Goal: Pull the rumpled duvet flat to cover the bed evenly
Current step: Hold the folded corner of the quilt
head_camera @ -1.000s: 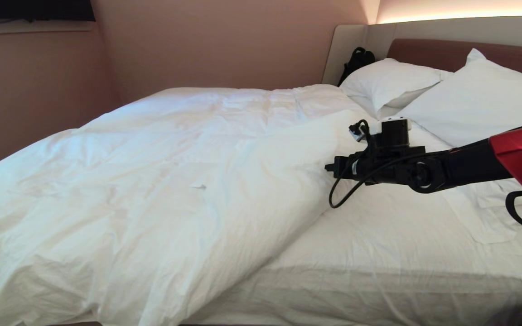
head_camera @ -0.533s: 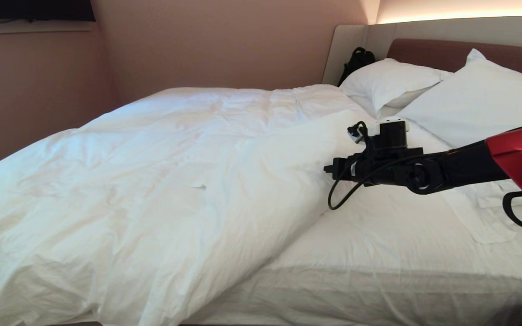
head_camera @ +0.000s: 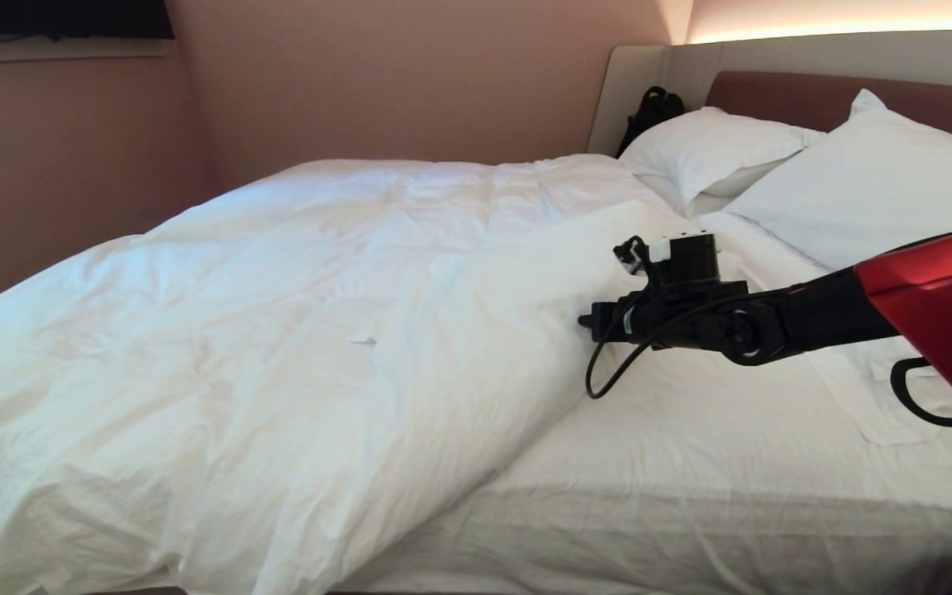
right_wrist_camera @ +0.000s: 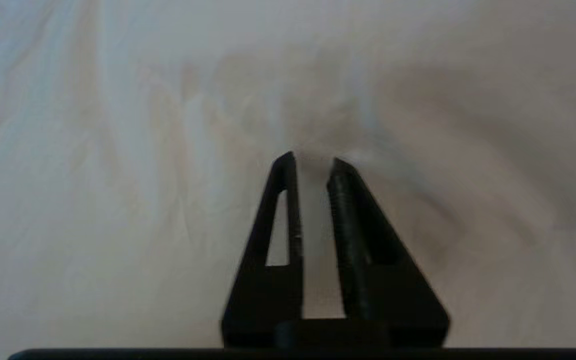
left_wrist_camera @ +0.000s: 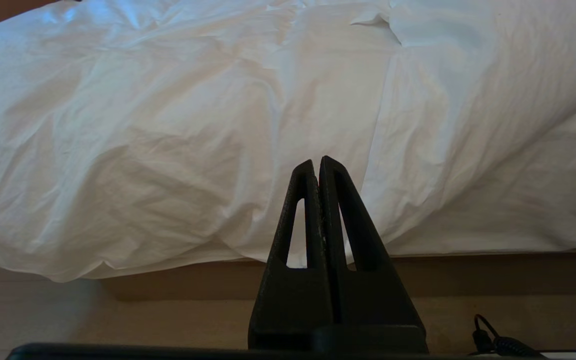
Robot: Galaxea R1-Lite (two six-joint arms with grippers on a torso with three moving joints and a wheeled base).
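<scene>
Duvet [head_camera: 294, 330] cover lies bunched over the foot-side portion of the bed [head_camera: 691, 463], leaving the strip of sheet nearest the pillows [head_camera: 856, 190] bare on the near side. Its upper edge, the edge toward the pillows, is folded into a thick roll that runs slantwise from beside the far pillow down to the bed's near side rail.

Against that fold sits the right gripper [head_camera: 585, 321], reaching in level from the pillow side, tips pressed at the roll about midway along it. In the right wrist view the right gripper [right_wrist_camera: 312, 162] shows a narrow gap between its jaws, with white cloth right at the tips; whether any cloth is actually pinched I cannot tell.

So the fold lies directly ahead of the right gripper, and the bare sheet behind it, toward the pillows; that looks like the direction a pull would need.

The left gripper [left_wrist_camera: 316, 165] is parked level in front of the bed's near side, jaws together, holding nothing.
</scene>
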